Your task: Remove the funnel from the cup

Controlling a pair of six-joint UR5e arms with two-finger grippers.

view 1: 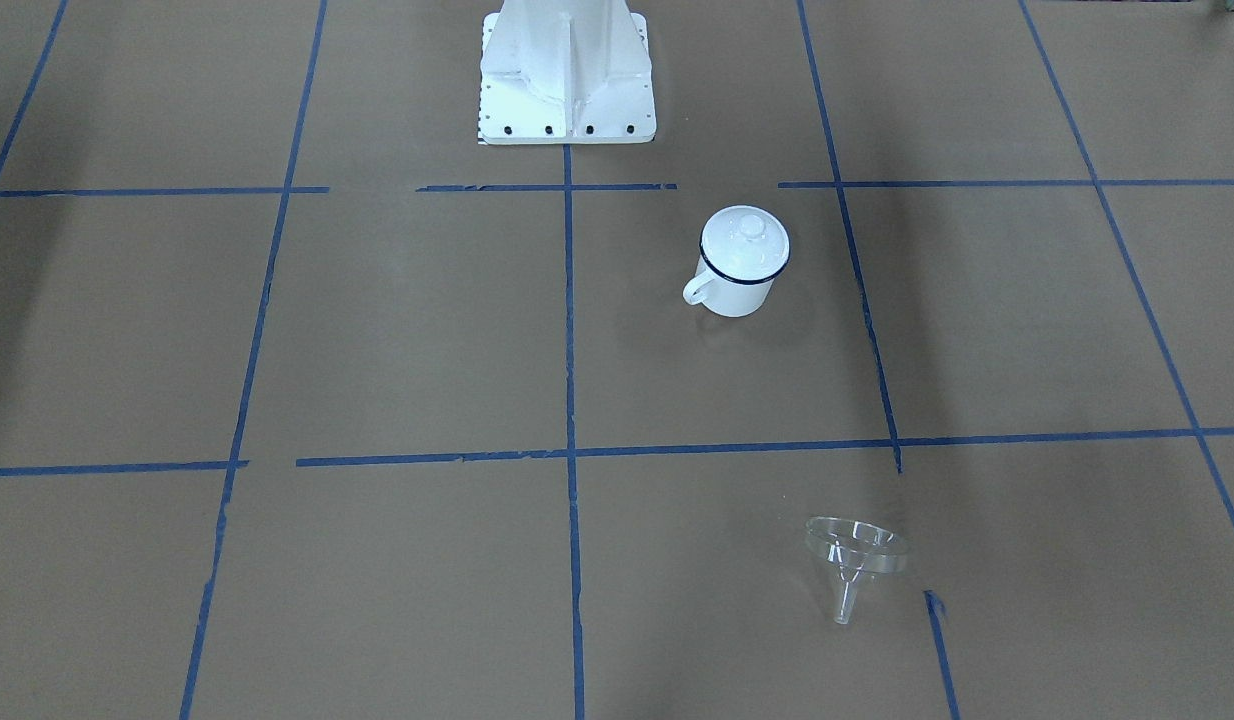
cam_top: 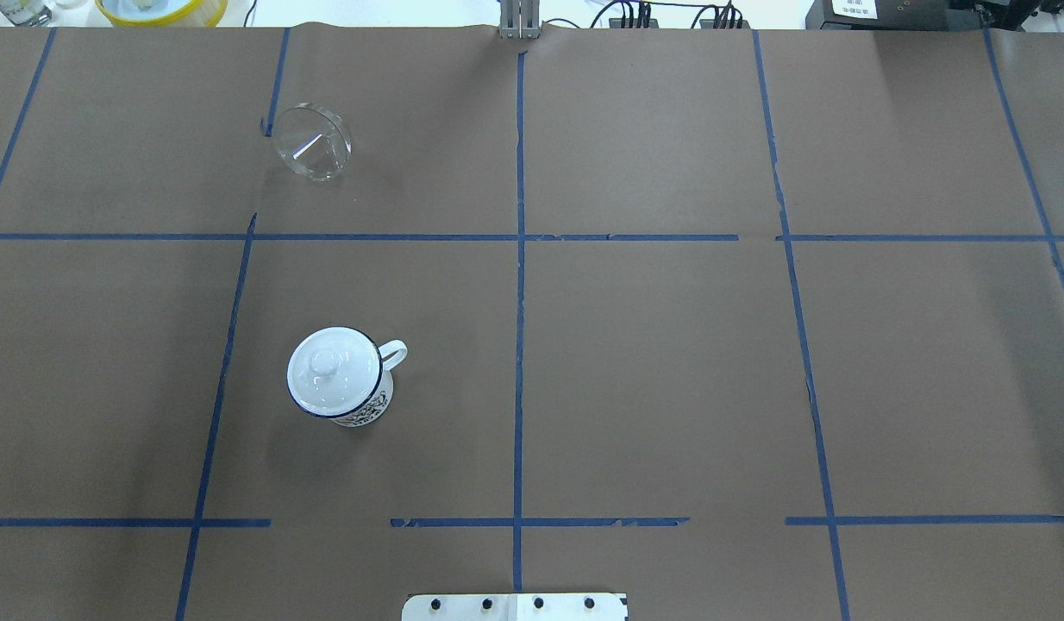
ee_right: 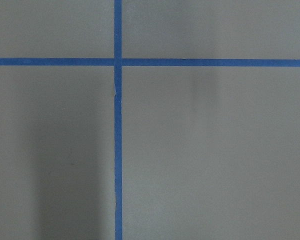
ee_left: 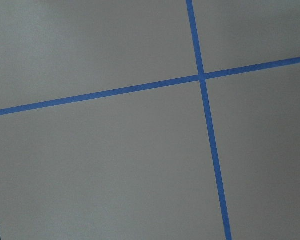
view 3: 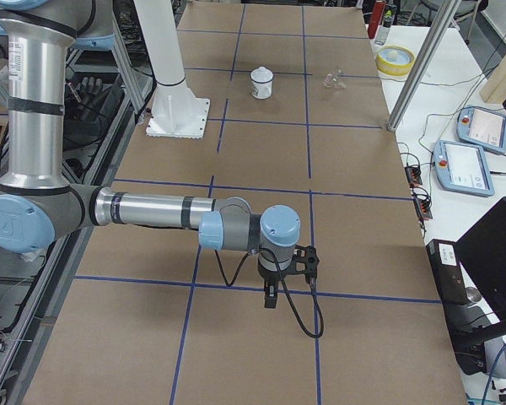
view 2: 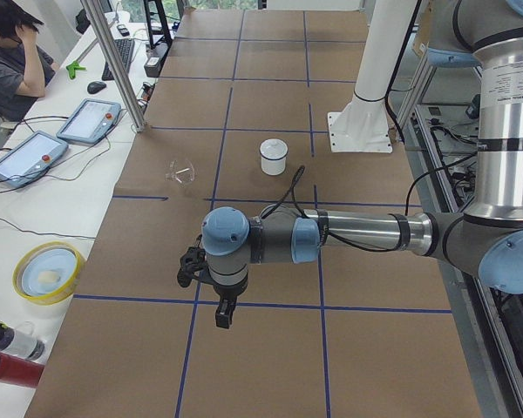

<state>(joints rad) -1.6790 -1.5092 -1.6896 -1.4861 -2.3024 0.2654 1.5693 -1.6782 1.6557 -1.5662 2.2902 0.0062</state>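
The clear funnel [view 1: 855, 555] lies on its side on the brown paper, well apart from the cup; it also shows in the overhead view [cam_top: 313, 142]. The white cup [view 1: 737, 290] with a dark blue rim stands upright [cam_top: 364, 410], covered by a white domed lid [cam_top: 329, 371] with a knob. My left gripper [view 2: 224, 313] shows only in the exterior left view, far from both, pointing down; I cannot tell if it is open or shut. My right gripper [view 3: 271, 297] shows only in the exterior right view; I cannot tell its state either. Both wrist views show only paper and blue tape.
The white post stands at the table's near middle edge. A yellow bowl [view 2: 48, 272], two tablets [view 2: 26, 155] and a metal pole [view 2: 113, 61] are along the far side. An operator [view 2: 9, 52] sits there.
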